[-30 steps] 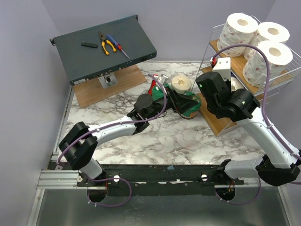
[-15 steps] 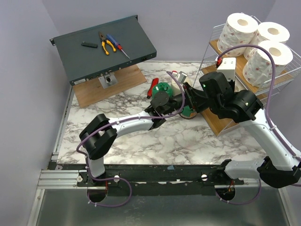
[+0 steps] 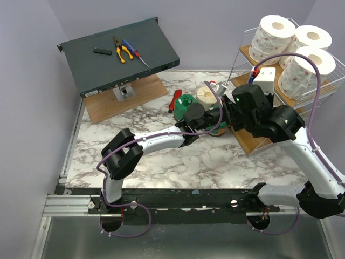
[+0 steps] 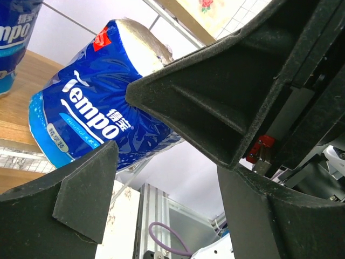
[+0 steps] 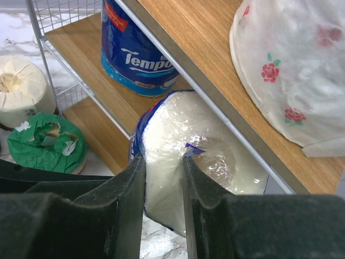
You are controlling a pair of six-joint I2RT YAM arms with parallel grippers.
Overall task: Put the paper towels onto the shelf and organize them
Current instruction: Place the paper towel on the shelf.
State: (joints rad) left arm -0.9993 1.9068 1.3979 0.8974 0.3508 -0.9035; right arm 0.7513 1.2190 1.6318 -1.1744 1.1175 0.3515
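My right gripper (image 5: 161,181) is shut on the end of a blue-wrapped paper towel roll (image 5: 215,156), held tilted at the front edge of the shelf (image 3: 249,141), under an upper tier (image 5: 178,32). My left gripper (image 4: 172,205) is open and empty just below that roll (image 4: 97,116). In the top view both grippers meet at the shelf's left side, the left (image 3: 218,116) beside the right (image 3: 233,114). A second blue roll (image 5: 135,54) stands on the tier behind. Three white pink-specked rolls (image 3: 294,46) sit on the top tier. A green roll (image 3: 186,101) and the cream roll (image 3: 206,95) stand on the table.
A red-handled tool (image 3: 176,99) lies beside the green roll. The dark grey metal box (image 3: 118,54) with tools on it stands at the back left. The shelf's wire sides (image 5: 54,16) and front rail hem in the held roll. Purple cables loop over both wrists.
My left arm has stretched right, away from a green roll, and its gripper is now under the blue roll. The right gripper has shifted slightly right toward the shelf.
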